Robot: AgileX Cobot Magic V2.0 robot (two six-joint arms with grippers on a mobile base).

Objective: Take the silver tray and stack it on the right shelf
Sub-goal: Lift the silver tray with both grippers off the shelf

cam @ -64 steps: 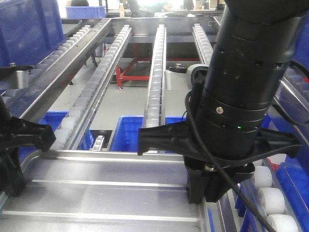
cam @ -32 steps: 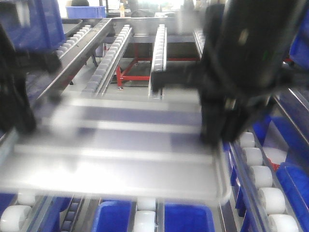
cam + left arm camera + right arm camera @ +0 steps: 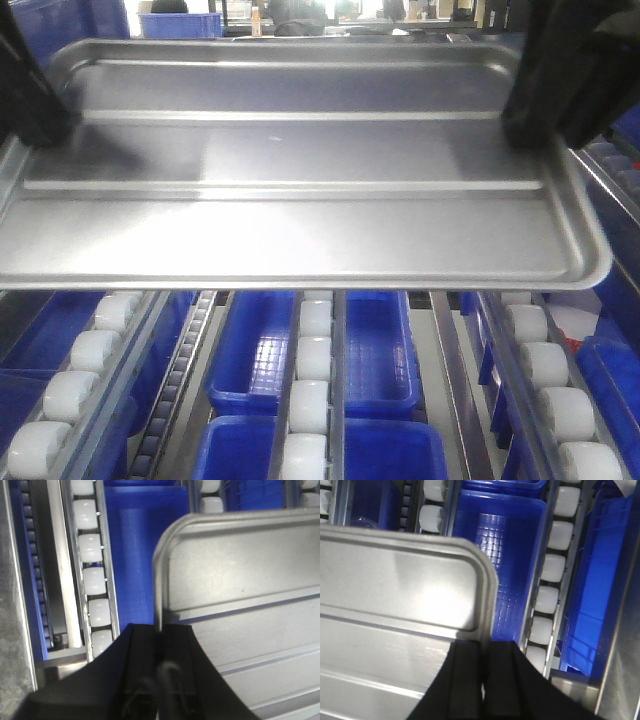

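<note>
The silver tray [image 3: 300,190] hangs tilted in the air above the rack, its two long ridges running across its floor. My left gripper [image 3: 35,100] is shut on the rim of its left short edge, and in the left wrist view the black fingers [image 3: 145,645] pinch the tray [image 3: 240,580] at that rim, gripper [image 3: 161,627]. My right gripper [image 3: 545,100] is shut on the right short edge; the right wrist view shows the gripper [image 3: 484,644] clamping the tray [image 3: 395,580] just behind its rounded corner. I cannot tell which rack level is the right shelf.
White roller tracks [image 3: 545,390] [image 3: 75,385] [image 3: 305,400] run in steel rails under the tray. Blue plastic bins [image 3: 310,340] [image 3: 135,555] [image 3: 510,555] sit on the level below. Another blue bin [image 3: 175,22] stands far back.
Both arms have risen with the tray. It went from low at the front of the view to high up, now covering the far rack.
</note>
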